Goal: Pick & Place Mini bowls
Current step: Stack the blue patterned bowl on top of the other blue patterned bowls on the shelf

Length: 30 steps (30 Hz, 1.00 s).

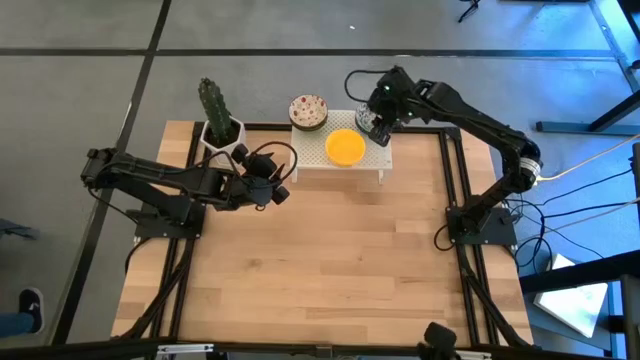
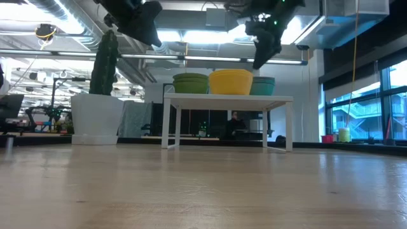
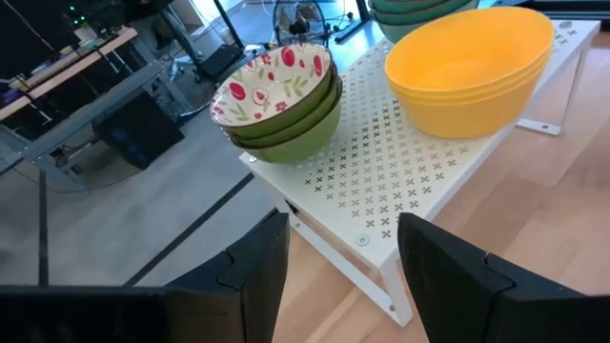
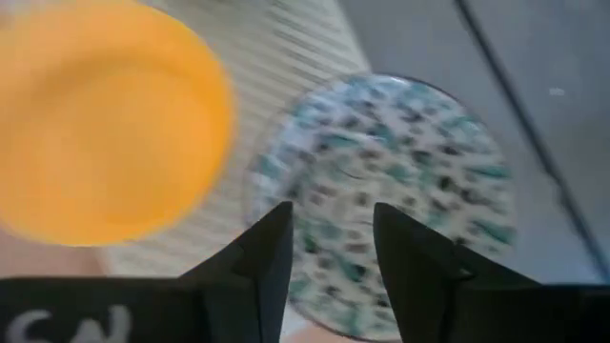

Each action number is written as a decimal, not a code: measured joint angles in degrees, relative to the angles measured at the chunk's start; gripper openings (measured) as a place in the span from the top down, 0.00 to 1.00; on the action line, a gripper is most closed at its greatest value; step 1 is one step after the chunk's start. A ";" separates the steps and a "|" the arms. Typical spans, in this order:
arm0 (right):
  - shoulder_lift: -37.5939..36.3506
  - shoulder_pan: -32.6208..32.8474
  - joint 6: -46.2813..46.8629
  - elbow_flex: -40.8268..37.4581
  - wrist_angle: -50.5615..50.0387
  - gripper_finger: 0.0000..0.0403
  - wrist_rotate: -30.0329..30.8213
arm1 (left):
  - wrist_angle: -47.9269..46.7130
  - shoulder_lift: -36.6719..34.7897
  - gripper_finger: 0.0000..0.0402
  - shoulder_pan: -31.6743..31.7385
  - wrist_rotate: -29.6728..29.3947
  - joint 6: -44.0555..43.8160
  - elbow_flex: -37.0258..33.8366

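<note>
- Bowls sit in three stacks on the white stand: speckled, yellow, patterned; none moved yet
- Right fingers, open, empty, directly above patterned stack; left fingers wide, waiting near stand

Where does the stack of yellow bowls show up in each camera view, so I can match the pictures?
High view: yellow bowls in the middle of the white stand at the table's far edge.
Low view: yellow bowls on top of the stand, between the green-sided stack and the teal one.
Left wrist view: upper right, beyond the open left gripper.
Right wrist view: upper left, blurred.
Shared landmark: the perforated white stand beneath them.
</note>
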 joint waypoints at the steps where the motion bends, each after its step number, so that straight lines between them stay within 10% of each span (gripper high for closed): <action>1: 0.00 -0.09 -0.25 -0.57 0.66 0.64 1.83 | -0.12 0.00 0.52 0.00 -0.03 -0.01 0.00; 11: 1.17 -5.40 -2.82 -7.38 21.70 0.65 6.59 | 0.06 0.12 0.52 1.82 0.39 -0.66 0.00; 30: 3.41 -7.26 -5.31 -2.31 18.75 0.65 5.40 | -1.35 0.66 0.52 2.16 0.87 -0.55 -0.07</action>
